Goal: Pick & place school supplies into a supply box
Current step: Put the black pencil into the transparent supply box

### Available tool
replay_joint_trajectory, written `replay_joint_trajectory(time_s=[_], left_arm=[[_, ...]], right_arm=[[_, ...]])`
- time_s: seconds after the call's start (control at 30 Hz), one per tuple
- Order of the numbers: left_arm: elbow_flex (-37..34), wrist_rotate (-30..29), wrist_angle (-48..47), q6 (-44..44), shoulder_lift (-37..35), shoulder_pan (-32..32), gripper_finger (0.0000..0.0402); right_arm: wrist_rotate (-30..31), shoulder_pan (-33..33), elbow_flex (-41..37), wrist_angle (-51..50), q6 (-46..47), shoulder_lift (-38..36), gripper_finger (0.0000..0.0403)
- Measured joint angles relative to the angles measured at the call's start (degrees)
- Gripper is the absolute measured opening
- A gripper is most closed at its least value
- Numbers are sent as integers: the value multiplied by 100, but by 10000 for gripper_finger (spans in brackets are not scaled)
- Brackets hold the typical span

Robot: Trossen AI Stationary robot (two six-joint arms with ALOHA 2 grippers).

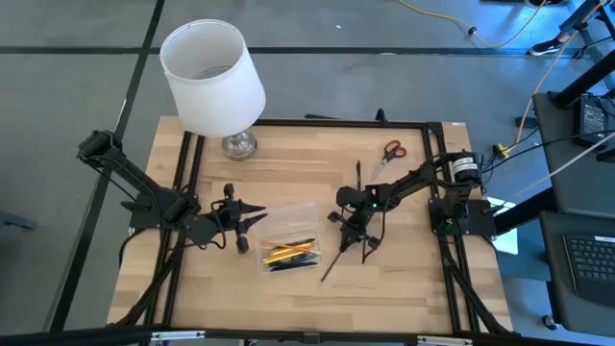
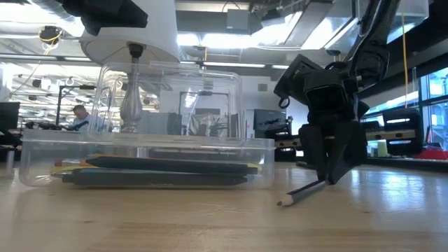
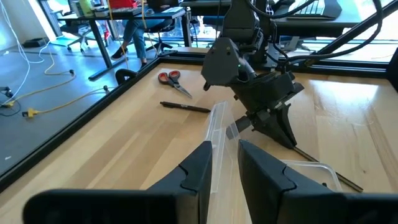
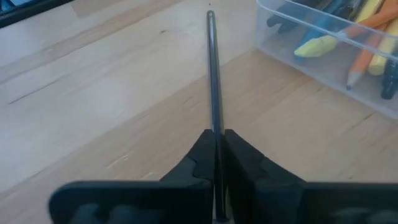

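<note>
A thin dark pencil (image 4: 213, 74), lying diagonally on the wooden surface (image 1: 404, 288), was clamped by the right pincer (image 4: 217, 146); the left pincer (image 3: 225, 163) hung partly open near the clear plastic box (image 1: 286, 235).

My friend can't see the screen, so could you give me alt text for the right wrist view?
Two dark fingers of the right gripper are shut on a thin dark pencil that lies along a wooden table. Beside it, a clear box holds yellow, orange and blue pens.
</note>
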Motion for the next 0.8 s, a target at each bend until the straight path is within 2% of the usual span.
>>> replay_joint_trajectory(time_s=[0.17, 0.37, 0.47, 0.6, 0.8], left_arm=[[0, 0, -2, 0, -1, 0, 72], [0, 2, 1, 0, 0, 0, 72], [0, 2, -1, 0, -1, 0, 72], [0, 6, 0, 0, -1, 0, 72], [0, 179, 1, -20, 1, 0, 72]], right_arm=[[242, 192, -12, 186, 35, -10, 43], [678, 493, -15, 469, 589, -16, 34], [894, 646, -13, 563, 1168, -19, 36], [1417, 912, 4, 655, 2038, -46, 39], [2458, 1430, 15, 876, 2547, -71, 35]])
